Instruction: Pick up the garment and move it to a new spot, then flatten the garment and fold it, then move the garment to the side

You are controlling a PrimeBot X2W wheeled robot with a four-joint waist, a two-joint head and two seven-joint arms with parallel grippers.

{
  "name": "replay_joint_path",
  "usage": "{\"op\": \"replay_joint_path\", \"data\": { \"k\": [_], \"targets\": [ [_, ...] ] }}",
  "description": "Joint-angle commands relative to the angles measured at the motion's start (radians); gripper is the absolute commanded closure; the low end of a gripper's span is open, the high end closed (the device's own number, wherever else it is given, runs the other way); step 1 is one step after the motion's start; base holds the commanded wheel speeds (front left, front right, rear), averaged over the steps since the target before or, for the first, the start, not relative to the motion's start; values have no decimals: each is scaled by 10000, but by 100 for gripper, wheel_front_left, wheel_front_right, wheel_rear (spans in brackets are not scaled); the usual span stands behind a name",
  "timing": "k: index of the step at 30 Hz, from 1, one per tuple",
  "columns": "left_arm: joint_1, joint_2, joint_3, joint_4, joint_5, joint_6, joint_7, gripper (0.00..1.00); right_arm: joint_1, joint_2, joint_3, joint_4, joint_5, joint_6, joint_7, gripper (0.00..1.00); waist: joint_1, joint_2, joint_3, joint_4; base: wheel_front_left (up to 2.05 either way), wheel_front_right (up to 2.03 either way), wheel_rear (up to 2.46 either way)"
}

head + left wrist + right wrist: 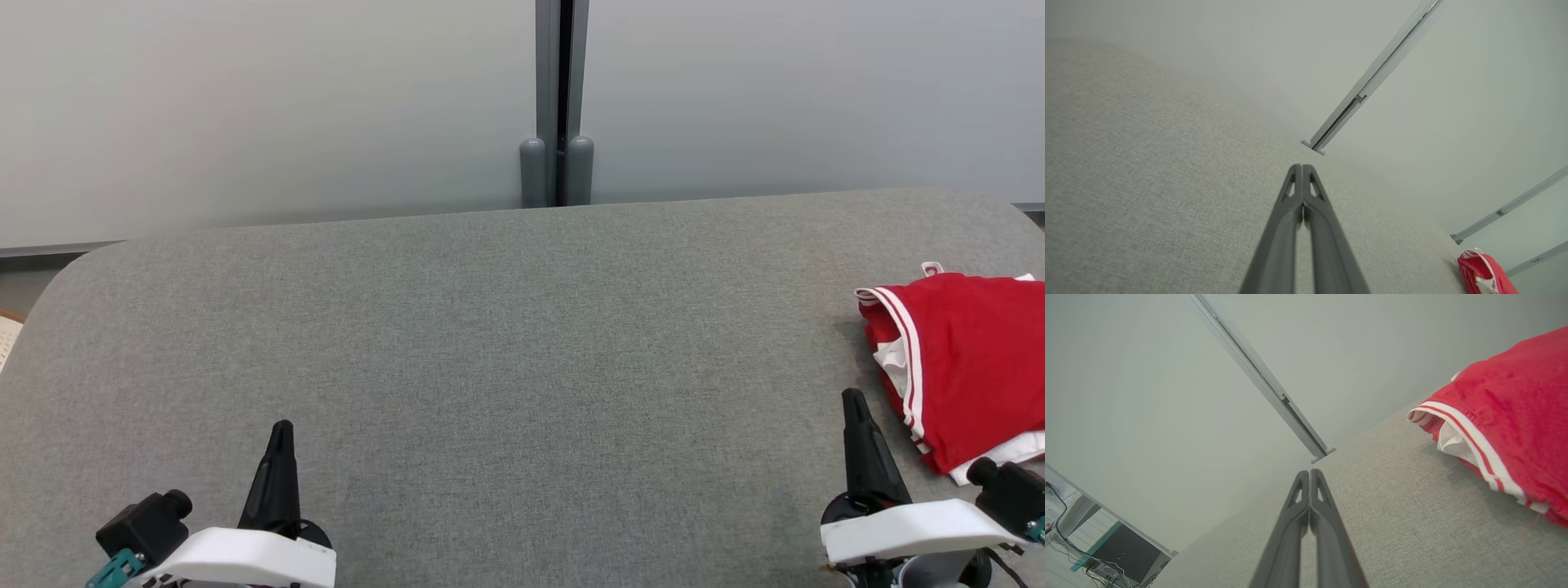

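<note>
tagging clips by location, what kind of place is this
Probably a lab or office test bay: a grey fabric-covered table backed by plain partition panels, with what looks like a computer box beyond them.

open table (490, 343) left of garment (963, 359)

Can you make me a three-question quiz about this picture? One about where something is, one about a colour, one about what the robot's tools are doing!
1. Where on the table is the garment?
A. left side
B. middle
C. right side

2. What colour is most of the garment?
A. red
B. blue
C. green

3. How are the left tool and right tool?
A. both shut, empty
B. both wide open
C. both holding the garment

Answers: C, it lies at the table's right edge; A, red cloth with white trim; A, each tool's fingers meet with nothing between them.
</note>
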Motion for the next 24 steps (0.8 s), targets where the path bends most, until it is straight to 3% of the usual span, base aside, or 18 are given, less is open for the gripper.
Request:
{"op": "replay_joint_path", "data": {
  "k": [1, 24],
  "targets": [
    [-298, 100, 108, -92, -345, -95, 51, 100, -292, -88, -78, -132, 386, -4, 81, 100, 0, 0, 1, 0, 0, 0, 0],
    [-606, 153, 595, 63, -3067, -459, 770, 100, -410, -149, -522, -115, 3255, -7, 789, 100, 0, 0, 20, -16, 0, 0, 0]
  ]
}}
